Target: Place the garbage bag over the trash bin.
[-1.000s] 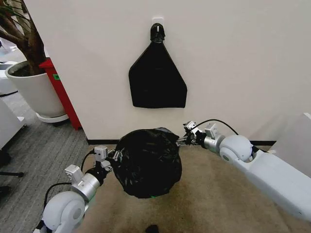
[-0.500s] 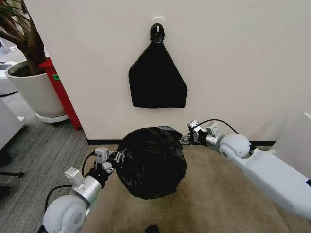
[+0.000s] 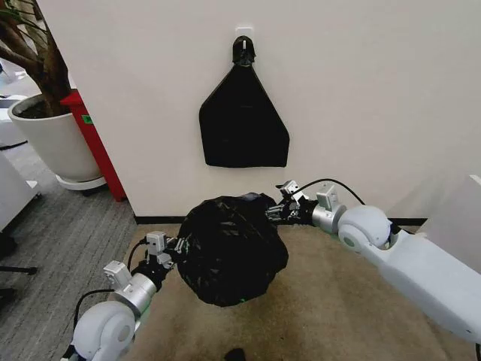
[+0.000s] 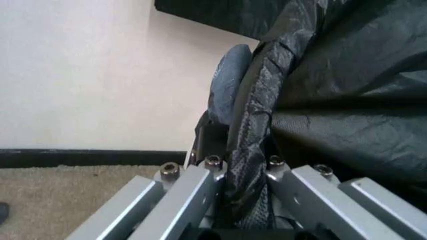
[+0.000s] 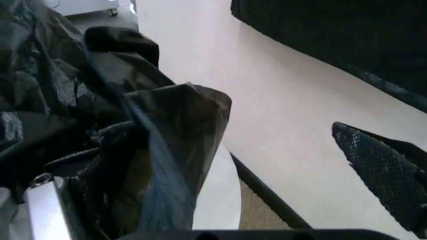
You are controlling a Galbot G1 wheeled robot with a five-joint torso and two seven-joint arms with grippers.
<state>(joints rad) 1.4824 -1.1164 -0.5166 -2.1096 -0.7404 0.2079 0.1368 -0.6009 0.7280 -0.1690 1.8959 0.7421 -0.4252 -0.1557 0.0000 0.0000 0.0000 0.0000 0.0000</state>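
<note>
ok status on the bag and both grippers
Left gripper shut on garbage bag edge. Right gripper at the bag's far side, open. Bag draped over trash bin. Nothing in the way.

trash bin [image 5: 223, 195] mostly hidden under garbage bag [image 3: 233, 248]

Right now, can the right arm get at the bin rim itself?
Probably not: the garbage bag is draped over the trash bin, and the right gripper is open by the bag's edge.
</note>
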